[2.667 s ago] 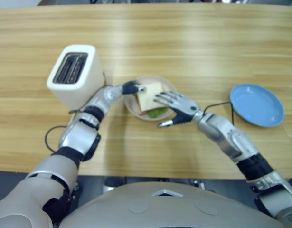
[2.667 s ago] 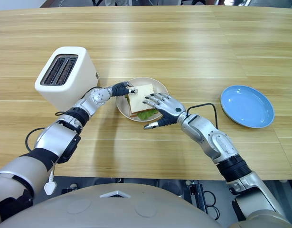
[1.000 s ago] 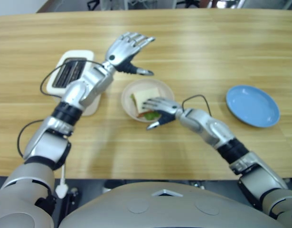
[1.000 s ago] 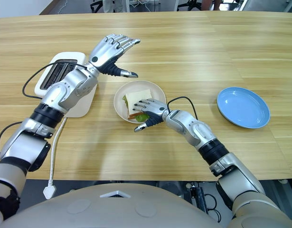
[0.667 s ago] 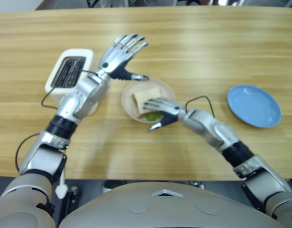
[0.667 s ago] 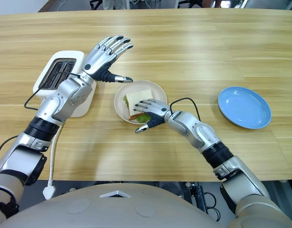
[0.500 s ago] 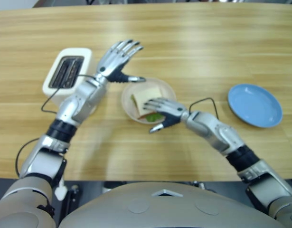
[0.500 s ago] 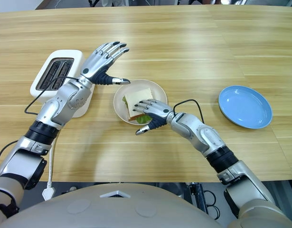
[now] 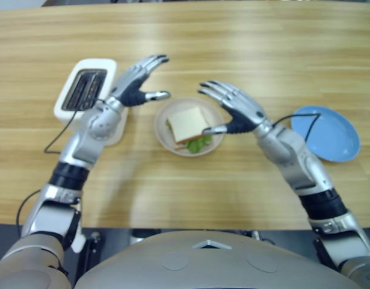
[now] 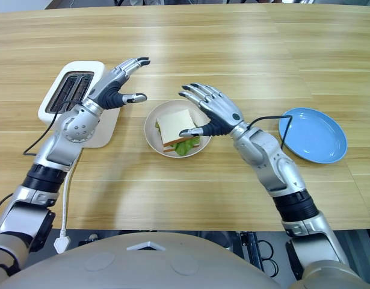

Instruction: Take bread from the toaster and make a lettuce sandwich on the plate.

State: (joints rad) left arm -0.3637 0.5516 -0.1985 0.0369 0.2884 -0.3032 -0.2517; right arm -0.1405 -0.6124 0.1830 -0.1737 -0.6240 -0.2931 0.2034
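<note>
A white toaster (image 10: 69, 99) stands at the left of the wooden table, its two slots dark. Right of it sits a beige plate (image 10: 156, 141) holding a sandwich (image 10: 175, 126): a bread slice on top, green lettuce (image 10: 183, 146) sticking out at its near edge. My left hand (image 10: 117, 83) hovers open between the toaster and the plate, holding nothing. My right hand (image 10: 213, 110) is raised open just right of the plate, fingers spread above the plate's right rim, clear of the bread.
A blue plate (image 10: 317, 135) lies bare at the right, with a black cable (image 10: 272, 121) running from my right wrist toward it. A white power cord (image 10: 65, 198) trails from the toaster to the table's near edge.
My right hand has lifted off the sandwich and swung up and to the right. My left hand has risen, away from the sandwich. The view has barely shifted.
</note>
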